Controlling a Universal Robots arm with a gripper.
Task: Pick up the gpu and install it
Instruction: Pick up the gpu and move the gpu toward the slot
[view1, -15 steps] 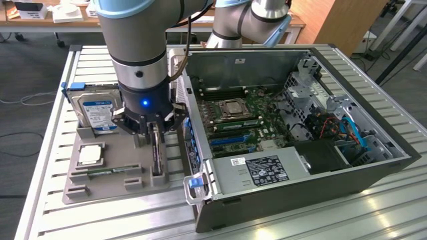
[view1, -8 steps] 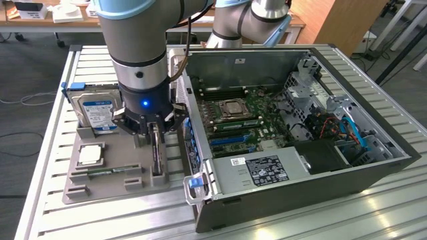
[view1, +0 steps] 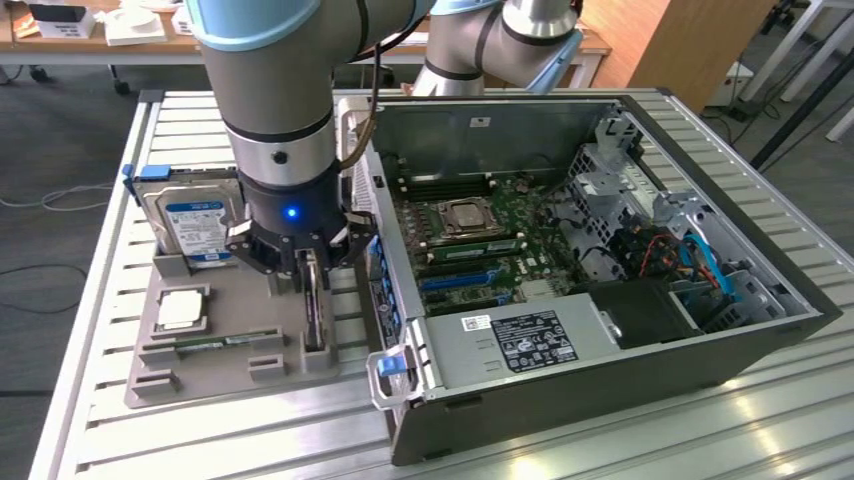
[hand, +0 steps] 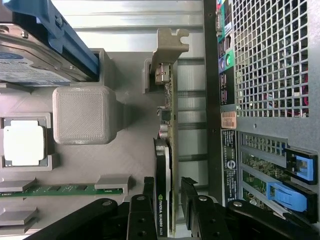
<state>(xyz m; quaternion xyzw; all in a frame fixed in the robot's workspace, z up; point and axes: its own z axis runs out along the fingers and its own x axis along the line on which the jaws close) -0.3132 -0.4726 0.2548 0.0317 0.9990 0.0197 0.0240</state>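
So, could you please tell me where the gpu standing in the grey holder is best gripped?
Probably by its free top edge, from straight above, a finger on each flat face: the gpu stands on edge in the grey holder.

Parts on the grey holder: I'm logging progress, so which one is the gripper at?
The gpu, standing on edge inside the open gripper, nearest the computer case; the hard drive, processor and memory stick sit apart.
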